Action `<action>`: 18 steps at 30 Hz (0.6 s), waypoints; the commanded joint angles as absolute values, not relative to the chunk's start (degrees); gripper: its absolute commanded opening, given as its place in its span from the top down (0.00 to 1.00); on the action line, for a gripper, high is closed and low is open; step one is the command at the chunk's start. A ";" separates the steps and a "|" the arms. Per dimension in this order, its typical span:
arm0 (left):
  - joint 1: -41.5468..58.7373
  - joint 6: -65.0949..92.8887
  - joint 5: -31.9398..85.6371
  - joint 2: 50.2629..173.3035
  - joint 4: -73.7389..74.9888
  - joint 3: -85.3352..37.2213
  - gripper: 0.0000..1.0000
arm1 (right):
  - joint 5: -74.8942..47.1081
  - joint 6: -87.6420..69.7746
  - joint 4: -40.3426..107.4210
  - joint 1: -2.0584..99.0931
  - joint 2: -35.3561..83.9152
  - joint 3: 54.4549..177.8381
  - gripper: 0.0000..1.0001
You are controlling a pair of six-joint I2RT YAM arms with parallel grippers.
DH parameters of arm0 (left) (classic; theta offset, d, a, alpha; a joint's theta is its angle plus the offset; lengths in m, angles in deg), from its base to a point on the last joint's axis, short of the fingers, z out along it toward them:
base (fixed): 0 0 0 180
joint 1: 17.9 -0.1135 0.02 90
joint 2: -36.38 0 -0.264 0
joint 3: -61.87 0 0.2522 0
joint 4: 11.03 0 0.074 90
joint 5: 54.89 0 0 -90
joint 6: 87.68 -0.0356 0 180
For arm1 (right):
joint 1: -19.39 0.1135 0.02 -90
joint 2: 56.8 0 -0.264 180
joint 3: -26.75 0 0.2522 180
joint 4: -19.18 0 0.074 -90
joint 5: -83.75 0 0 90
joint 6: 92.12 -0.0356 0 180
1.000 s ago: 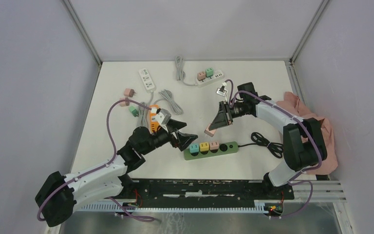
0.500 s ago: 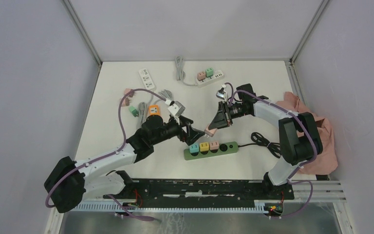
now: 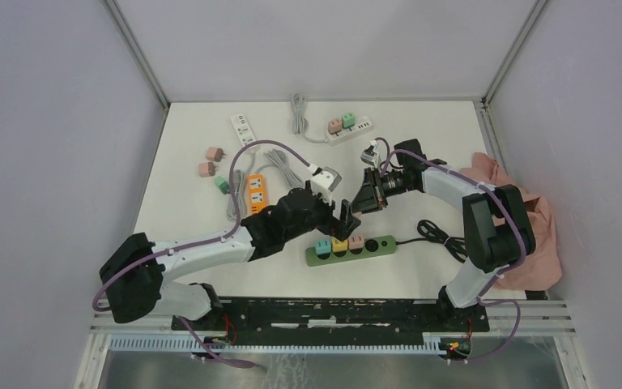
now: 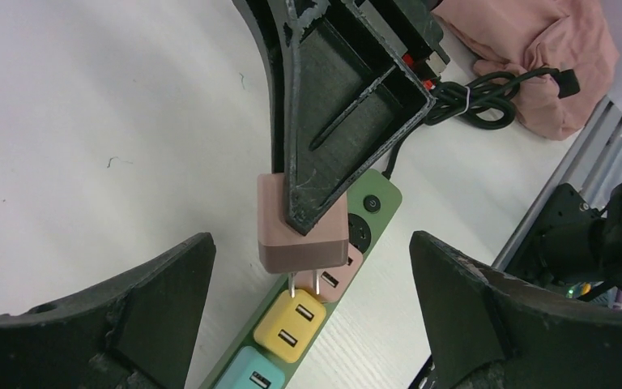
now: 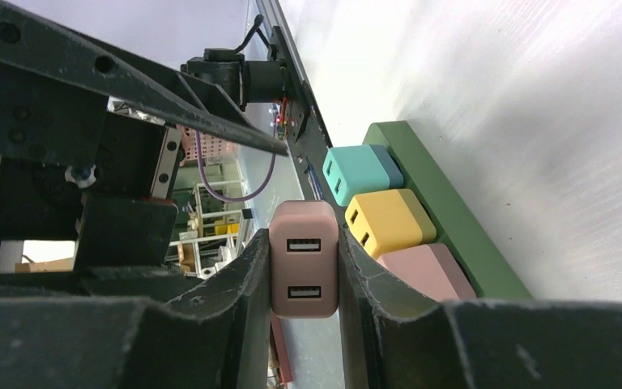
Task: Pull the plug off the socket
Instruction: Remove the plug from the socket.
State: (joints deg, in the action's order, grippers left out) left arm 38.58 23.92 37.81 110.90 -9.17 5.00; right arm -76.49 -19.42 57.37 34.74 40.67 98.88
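Pink plastic shows between dark fingers: the pink plug (image 5: 304, 271) is pinched by the right gripper (image 3: 360, 203), with 1 finger (image 5: 235, 300) pressed against each of its broad faces. The end with 2 USB ports faces the right wrist camera. In the left wrist view the plug's 2 metal prongs are bare along their whole visible length and point down at the green power strip (image 3: 377, 244), so the plug is out of its socket. It hangs above the strip's row of adapters, over the pink adapter (image 4: 347, 263). How high it hangs above the strip cannot be told.

The left gripper (image 3: 342, 219) has its fingers (image 4: 154, 292) spread wide. 1 finger stands on each side of the plug, both apart from it and touching neither it nor the right gripper. In the left wrist view the plug sits about midway between those 2 fingertips, slightly beyond them.

The power strip lies toward the near edge of the bench (image 3: 194, 219), a little right of its middle. It carries 3 seated adapters in a row from its left end: the teal adapter (image 3: 322, 246), the yellow adapter (image 3: 339, 243) and the pink adapter. A black cable (image 3: 441, 235) runs from the strip's right end into a loose coil near the pink cloth (image 3: 534, 219) at the bench's right edge.
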 commanded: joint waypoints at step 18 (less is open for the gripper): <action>44.06 25.12 51.40 120.55 -2.37 -5.20 0.41 | -78.58 -20.12 56.08 34.09 40.54 100.76 0.86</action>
